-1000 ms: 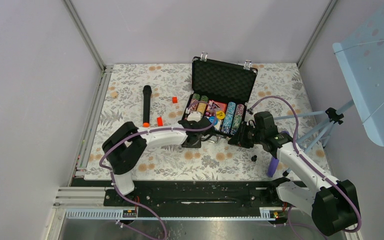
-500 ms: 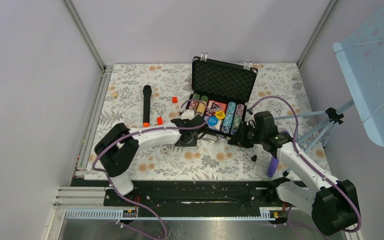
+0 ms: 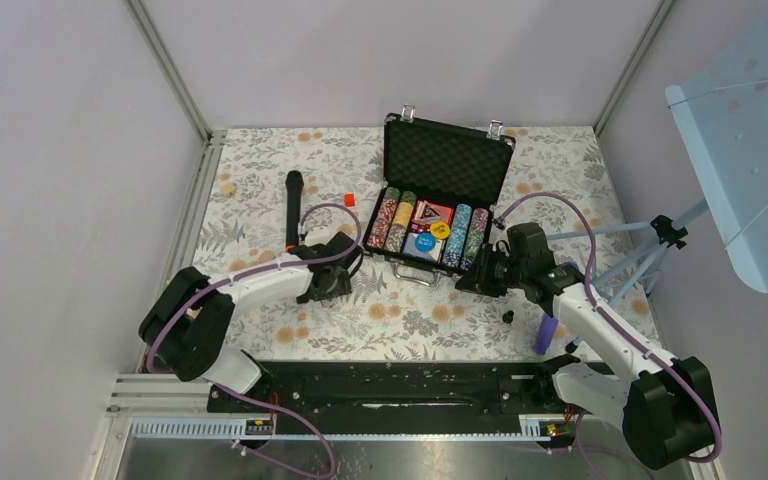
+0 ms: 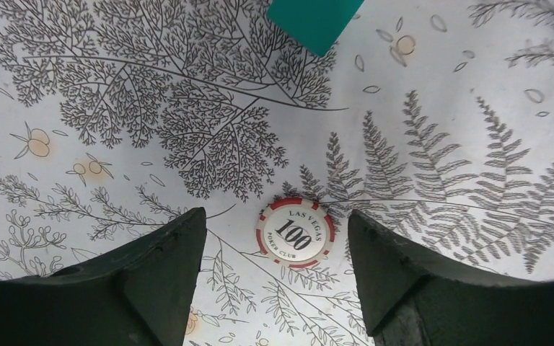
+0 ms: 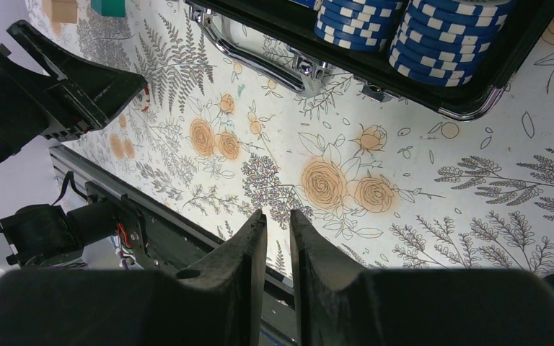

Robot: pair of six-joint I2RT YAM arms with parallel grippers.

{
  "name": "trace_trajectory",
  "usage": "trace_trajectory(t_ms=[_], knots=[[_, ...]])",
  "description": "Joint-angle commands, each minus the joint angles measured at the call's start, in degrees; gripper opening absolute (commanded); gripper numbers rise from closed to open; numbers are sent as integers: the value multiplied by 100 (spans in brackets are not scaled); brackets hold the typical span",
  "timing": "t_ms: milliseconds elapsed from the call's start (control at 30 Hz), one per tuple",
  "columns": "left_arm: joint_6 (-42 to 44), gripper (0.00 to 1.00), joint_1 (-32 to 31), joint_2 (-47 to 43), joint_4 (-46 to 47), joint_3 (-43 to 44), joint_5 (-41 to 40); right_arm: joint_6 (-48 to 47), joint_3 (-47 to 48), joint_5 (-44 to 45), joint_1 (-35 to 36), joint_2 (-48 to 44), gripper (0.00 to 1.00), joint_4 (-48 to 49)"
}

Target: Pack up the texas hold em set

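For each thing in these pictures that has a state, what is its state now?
Black rectangular briefcase: open, lid upright, chip rows inside.
Red-and-white "100" poker chip: flat on the cloth, outside the case, not gripped.
Left gripper: open, fingers either side of that chip.
Right gripper: nearly shut, holding nothing, beside the case.
Black microphone: lying on the cloth.

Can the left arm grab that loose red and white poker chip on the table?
Probably yes: the chip lies flat between the left gripper's open fingers, with nothing blocking it.
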Motion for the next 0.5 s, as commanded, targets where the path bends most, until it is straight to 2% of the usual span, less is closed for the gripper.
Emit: trace_trajectory(t_ms=[0,133,267,467], knots=[[29,72,40,83,491,-162,144,-2,14,-85,-40,36,25,151],[-35,70,40,289,671,-274,264,18,-21,-89,-43,8,25,191],[-65,62,33,445,780,-335,361,21,-33,-77,-39,-20,25,194],[-163,57,34,285,902,-602,465,37,-18,-84,-41,22,25,204]])
